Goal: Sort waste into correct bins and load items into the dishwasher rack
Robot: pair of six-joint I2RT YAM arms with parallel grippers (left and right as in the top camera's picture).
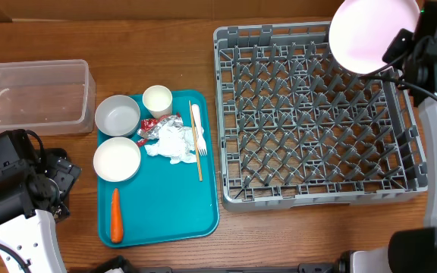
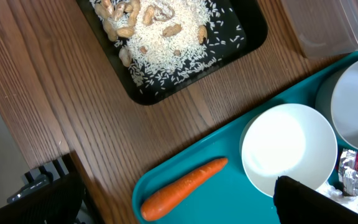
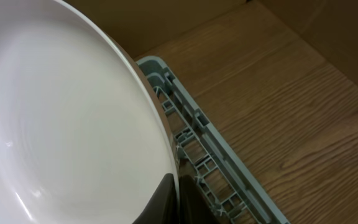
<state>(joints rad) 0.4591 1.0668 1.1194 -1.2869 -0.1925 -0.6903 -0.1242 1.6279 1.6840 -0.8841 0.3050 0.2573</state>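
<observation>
The right gripper point(image 1: 397, 47) pinches the pale pink plate point(image 1: 372, 34) by its rim above a corner of the dishwasher rack point(image 1: 317, 121). The plate looks rigid, glossy, likely slippery and breakable. Beside the rack's neighbouring tray, the left gripper point(image 1: 61, 174) gapes empty.

White arm shells point(image 1: 33, 243), black joints point(image 1: 10, 161).

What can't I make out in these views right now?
- Black tray: overhead, apparently hidden under the left arm; left wrist view cuts off its top.
- Far right corner of the rack: overhead, covered by the plate.
- Top of the plate: cut off by the overhead frame edge.
</observation>
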